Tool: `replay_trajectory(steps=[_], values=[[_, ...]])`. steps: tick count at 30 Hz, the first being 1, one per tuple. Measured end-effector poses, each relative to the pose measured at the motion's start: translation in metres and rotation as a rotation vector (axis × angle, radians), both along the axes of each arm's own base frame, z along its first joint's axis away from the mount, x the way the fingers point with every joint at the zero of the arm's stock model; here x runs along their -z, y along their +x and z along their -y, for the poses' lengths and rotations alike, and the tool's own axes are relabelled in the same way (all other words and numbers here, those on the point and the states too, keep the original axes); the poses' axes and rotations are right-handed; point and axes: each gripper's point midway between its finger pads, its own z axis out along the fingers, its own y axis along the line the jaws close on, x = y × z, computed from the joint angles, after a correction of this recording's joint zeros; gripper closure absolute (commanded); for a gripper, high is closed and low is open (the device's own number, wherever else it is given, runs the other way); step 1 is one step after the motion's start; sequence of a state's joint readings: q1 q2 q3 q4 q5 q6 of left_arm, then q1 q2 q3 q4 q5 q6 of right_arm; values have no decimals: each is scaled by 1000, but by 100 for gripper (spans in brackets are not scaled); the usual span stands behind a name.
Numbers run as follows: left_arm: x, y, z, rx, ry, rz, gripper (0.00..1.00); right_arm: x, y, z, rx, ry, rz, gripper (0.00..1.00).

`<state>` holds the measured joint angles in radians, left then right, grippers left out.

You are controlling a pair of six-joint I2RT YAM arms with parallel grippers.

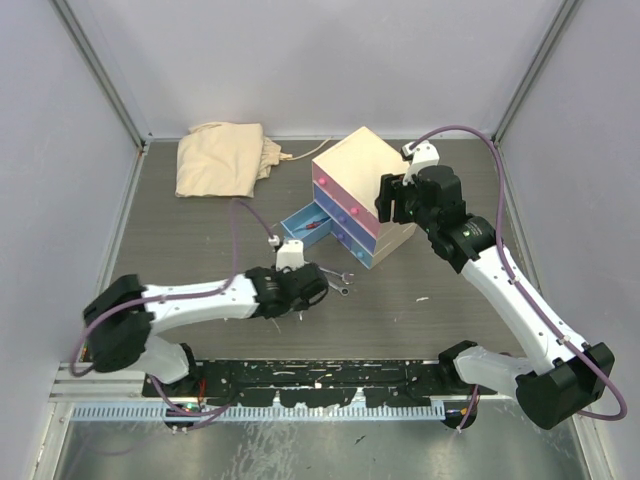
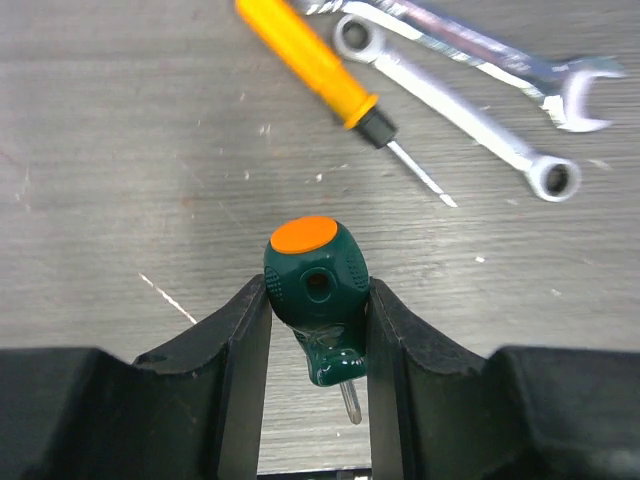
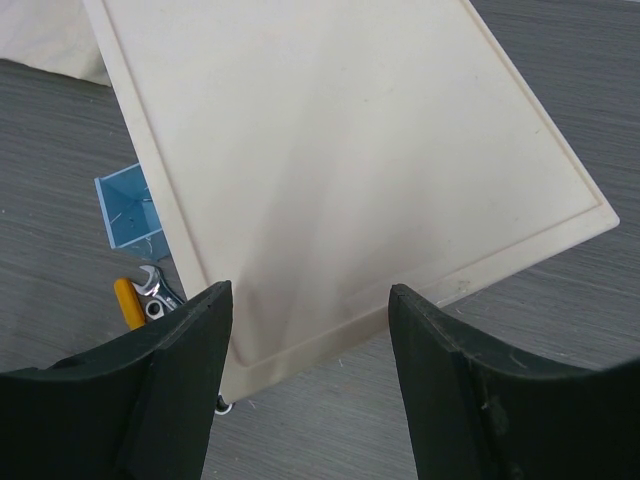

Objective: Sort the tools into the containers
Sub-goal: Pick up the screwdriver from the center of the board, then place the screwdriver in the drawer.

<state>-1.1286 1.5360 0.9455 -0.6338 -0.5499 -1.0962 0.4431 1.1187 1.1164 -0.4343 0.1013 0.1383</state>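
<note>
Now, left tool (image 2: 318, 312) clamped on stubby green-handled screwdriver (image 2: 312, 272), right tool (image 3: 310, 335) apart over chest (image 3: 350, 150), we should lift straight, grip square.

Left arm (image 1: 195, 300) and right arm (image 1: 520, 295): white shells, black joints; purple cables (image 1: 460, 127) are looped alongside; black left end effector (image 2: 318, 300) and right end effector (image 3: 310, 300) are fitted.
</note>
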Motion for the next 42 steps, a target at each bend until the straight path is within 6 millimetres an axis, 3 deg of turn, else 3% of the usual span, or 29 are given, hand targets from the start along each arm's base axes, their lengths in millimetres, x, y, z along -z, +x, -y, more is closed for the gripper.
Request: replay_trajectory(steps=[2, 7, 10, 14, 19, 24, 29, 34, 42], values=[[-18, 5, 0, 72, -54, 35, 86, 0, 0, 0, 0, 0, 0, 31], [-75, 37, -13, 217, -230, 179, 98, 0, 0, 0, 0, 0, 0, 31], [-101, 58, -18, 279, -260, 261, 100, 0, 0, 0, 0, 3, 0, 31], [-114, 82, -11, 418, -260, 280, 100, -1, -2, -1, -4, 13, -1, 31], [-128, 118, 17, 628, -260, 274, 100, -3, -4, -2, -7, 27, 1, 31], [-133, 151, 27, 732, -289, 294, 100, -4, -5, -3, -10, 34, 1, 31], [-115, 177, 20, 748, -304, 286, 100, -11, -10, -1, -10, 45, 17, 31], [-97, 195, 19, 737, -302, 289, 100, -14, -11, -1, -11, 50, 24, 31], [-101, 219, 32, 763, -301, 403, 100, -13, -13, -1, -11, 57, 14, 31]])
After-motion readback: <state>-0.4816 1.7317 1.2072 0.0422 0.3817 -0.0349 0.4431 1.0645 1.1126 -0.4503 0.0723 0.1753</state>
